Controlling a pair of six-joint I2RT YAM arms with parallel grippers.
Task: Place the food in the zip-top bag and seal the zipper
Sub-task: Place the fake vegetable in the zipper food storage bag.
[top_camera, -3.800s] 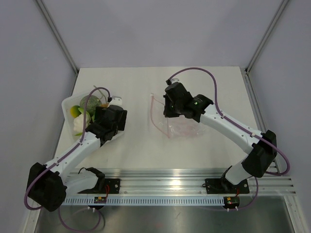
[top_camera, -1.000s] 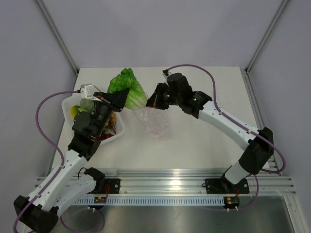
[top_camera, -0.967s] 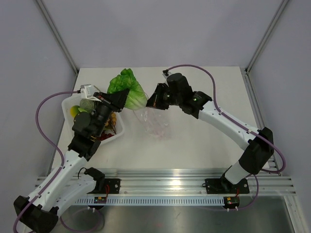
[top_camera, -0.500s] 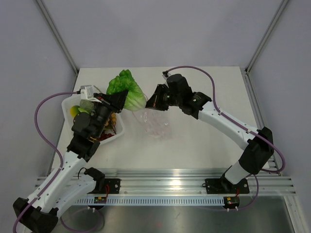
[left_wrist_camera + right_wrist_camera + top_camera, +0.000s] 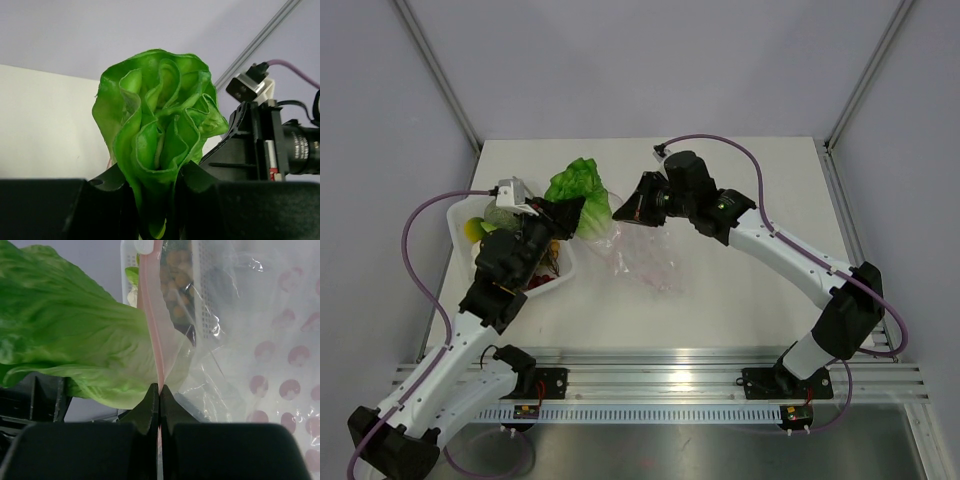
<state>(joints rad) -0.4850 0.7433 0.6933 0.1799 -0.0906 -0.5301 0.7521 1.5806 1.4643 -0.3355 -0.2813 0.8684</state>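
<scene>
**Lettuce at the bag's mouth, bag lip pinched up**

Your left gripper is clamped narrow on the leafy part of the bright green ruffled toy lettuce, whose leaves fan away from the fingers. Your right gripper is pinched fully together on the narrow pink-red zipper strip of the clear crinkly plastic bag. It holds that lip raised while the rest of the bag trails toward the arm bases on the pale tabletop.

The two grippers sit close, with the lettuce between them and little slack on either side. From the right wrist, the leaf lies against the left face of the strip and its edge shows through the plastic just past it. You cannot tell whether that edge is inside the mouth or behind it.

The white rectangular plastic tray sits just beside and partly under your left arm, with tan-brown balls and a yellow piece in it. Open tabletop lies right of the bag and toward the far edge. Grey wall panels close the left, right and back sides.

Against a second ago, the lettuce sits lower and nearer the bag's lip, and the bag's body spreads farther toward the near right. In the earliest view your left gripper was down over the tray and the bag was already held up by its lip in the right one.
</scene>
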